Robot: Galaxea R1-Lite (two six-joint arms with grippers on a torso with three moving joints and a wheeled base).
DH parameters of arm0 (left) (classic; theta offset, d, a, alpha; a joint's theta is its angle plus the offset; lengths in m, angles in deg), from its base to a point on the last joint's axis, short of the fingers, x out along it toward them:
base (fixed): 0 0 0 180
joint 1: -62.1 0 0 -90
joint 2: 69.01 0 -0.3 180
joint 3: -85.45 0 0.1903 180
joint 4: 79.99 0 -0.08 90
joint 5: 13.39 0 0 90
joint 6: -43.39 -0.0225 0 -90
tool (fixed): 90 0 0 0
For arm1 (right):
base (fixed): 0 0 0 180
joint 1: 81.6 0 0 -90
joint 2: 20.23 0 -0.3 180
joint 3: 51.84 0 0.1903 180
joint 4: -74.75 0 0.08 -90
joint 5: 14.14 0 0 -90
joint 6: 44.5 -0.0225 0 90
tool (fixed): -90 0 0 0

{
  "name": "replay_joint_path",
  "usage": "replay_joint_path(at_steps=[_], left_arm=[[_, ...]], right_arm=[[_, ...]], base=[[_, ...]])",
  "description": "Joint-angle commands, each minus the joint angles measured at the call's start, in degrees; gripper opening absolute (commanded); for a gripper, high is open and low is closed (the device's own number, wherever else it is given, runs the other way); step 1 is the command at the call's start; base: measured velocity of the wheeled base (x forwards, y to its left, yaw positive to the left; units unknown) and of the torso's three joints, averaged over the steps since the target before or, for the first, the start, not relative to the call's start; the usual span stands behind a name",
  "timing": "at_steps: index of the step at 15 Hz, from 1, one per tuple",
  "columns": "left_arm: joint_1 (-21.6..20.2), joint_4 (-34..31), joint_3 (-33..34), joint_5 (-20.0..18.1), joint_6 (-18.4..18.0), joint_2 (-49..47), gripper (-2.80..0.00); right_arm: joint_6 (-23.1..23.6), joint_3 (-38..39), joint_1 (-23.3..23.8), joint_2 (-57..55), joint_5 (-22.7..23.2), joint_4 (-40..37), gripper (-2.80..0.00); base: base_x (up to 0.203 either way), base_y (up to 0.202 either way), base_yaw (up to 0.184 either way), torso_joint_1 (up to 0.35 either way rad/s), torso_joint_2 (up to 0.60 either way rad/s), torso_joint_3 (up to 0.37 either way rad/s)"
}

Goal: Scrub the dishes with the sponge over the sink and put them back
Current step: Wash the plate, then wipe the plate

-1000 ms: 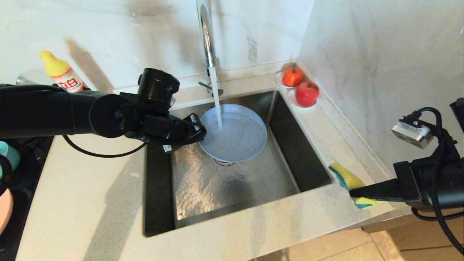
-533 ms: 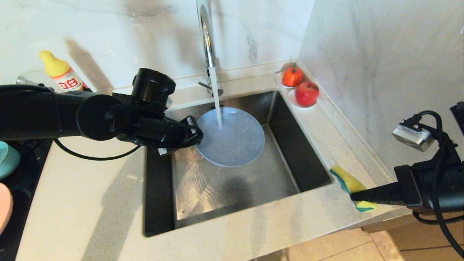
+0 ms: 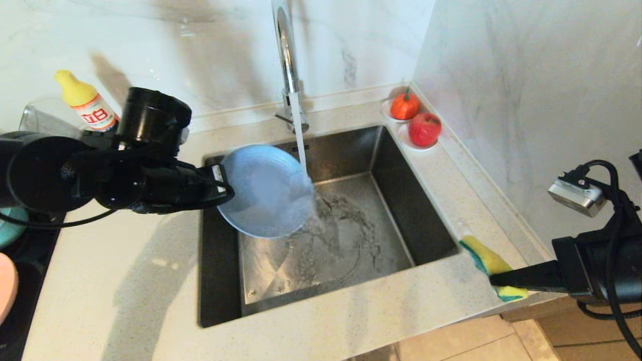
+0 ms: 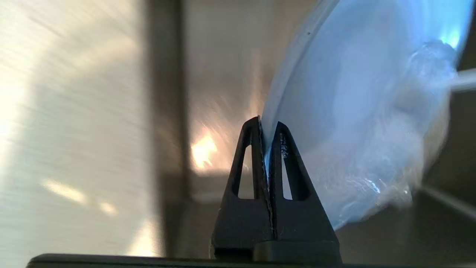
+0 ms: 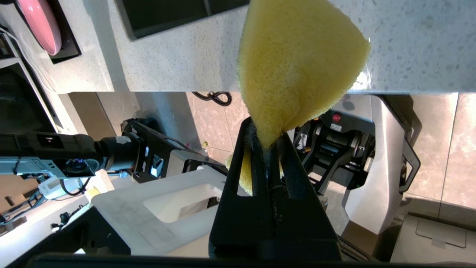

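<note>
My left gripper [image 3: 223, 188] [image 4: 266, 126] is shut on the rim of the grey-blue plate [image 3: 263, 190] [image 4: 357, 111]. The plate hangs tilted over the left part of the steel sink [image 3: 401, 200], and the faucet's stream runs off its right edge. My right gripper [image 3: 494, 278] [image 5: 266, 132] is shut on the yellow and green sponge [image 3: 489, 260] [image 5: 297, 67], held over the counter at the sink's front right corner. A pink plate [image 3: 6, 291] [image 5: 41, 24] and a teal bowl [image 3: 10, 228] show at the far left edge, partly cut off.
The chrome faucet [image 3: 286, 55] is running into the basin. A yellow-capped bottle [image 3: 88, 103] and a clear glass jug [image 3: 42, 118] stand at the back left. Two red fruits [image 3: 416, 118] sit in the back right corner by the wall.
My left arm has pulled the plate to the left and tipped it up, with its right edge still under the stream; water now splashes on the sink floor. The right arm has hardly moved.
</note>
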Motion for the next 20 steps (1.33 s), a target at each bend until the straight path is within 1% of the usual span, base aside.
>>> replay_joint_path(at_steps=[1, 2, 3, 4, 6, 9, 10, 11, 12, 13, 15, 18, 20], left_arm=[[-2.1, 5.9, 4.0, 2.9, -2.5, 4.7, -2.8], [-2.8, 10.9, 6.7, 4.1, -4.1, 6.5, -2.8], [-3.1, 14.7, 9.3, 4.8, -6.3, 7.9, -2.8], [-3.4, 19.9, 12.7, 5.2, -9.9, 9.7, -2.8], [-3.7, 32.9, 18.5, 5.8, -18.1, 12.7, -2.8], [-3.8, 55.1, 27.4, 5.9, -32.3, 14.7, -2.8], [-3.8, 61.6, 29.5, 5.8, -36.3, 14.8, -2.8], [-3.7, 66.7, 31.1, 5.5, -39.5, 14.8, -2.8], [-3.7, 69.9, 32.2, 4.8, -41.3, 14.7, -2.8], [-3.7, 71.1, 32.7, 3.0, -41.7, 15.1, -2.8], [-3.7, 72.2, 33.9, 0.9, -41.6, 16.7, -2.8], [-3.7, 72.7, 38.2, -1.0, -41.3, 18.4, -2.8], [-3.6, 73.2, 38.2, -1.4, -40.3, 18.8, -2.8]], right_arm=[[-0.1, 1.4, 0.0, 1.5, 0.2, -0.1, -2.8], [-0.1, 2.1, 0.0, 1.9, 0.2, -0.1, -2.8], [-0.1, 2.7, 0.0, 2.2, 0.1, -0.1, -2.8], [-0.1, 3.1, 0.0, 2.2, 0.1, -0.1, -2.8], [-0.1, 3.7, 0.0, 2.5, 0.1, -0.1, -2.8], [-0.2, 4.1, 0.0, 2.7, 0.2, -0.1, -2.8], [-0.2, 4.0, 0.0, 2.8, 0.2, -0.2, -2.8], [-0.3, 4.0, 0.0, 2.9, 0.1, -0.3, -2.8], [-0.3, 3.9, 0.0, 3.1, 0.0, -0.3, -2.8], [-0.2, 3.9, 0.0, 3.2, 0.0, -0.3, -2.8], [-0.2, 3.8, 0.0, 3.2, -0.1, -0.3, -2.8], [-0.1, 3.7, 0.0, 3.2, 0.0, -0.2, -2.8], [-0.1, 3.7, -0.1, 3.2, 0.1, -0.1, -2.8]], base=[[0.0, 0.0, 0.0, 0.0, 0.0, 0.0], [0.0, 0.0, 0.0, 0.0, 0.0, 0.0], [0.0, 0.0, 0.0, 0.0, 0.0, 0.0], [0.0, 0.0, 0.0, 0.0, 0.0, 0.0], [0.0, 0.0, 0.0, 0.0, 0.0, 0.0], [0.0, 0.0, 0.0, 0.0, 0.0, 0.0], [0.0, 0.0, 0.0, 0.0, 0.0, 0.0], [0.0, 0.0, 0.0, 0.0, 0.0, 0.0], [0.0, 0.0, 0.0, 0.0, 0.0, 0.0], [0.0, 0.0, 0.0, 0.0, 0.0, 0.0], [0.0, 0.0, 0.0, 0.0, 0.0, 0.0], [0.0, 0.0, 0.0, 0.0, 0.0, 0.0], [0.0, 0.0, 0.0, 0.0, 0.0, 0.0]])
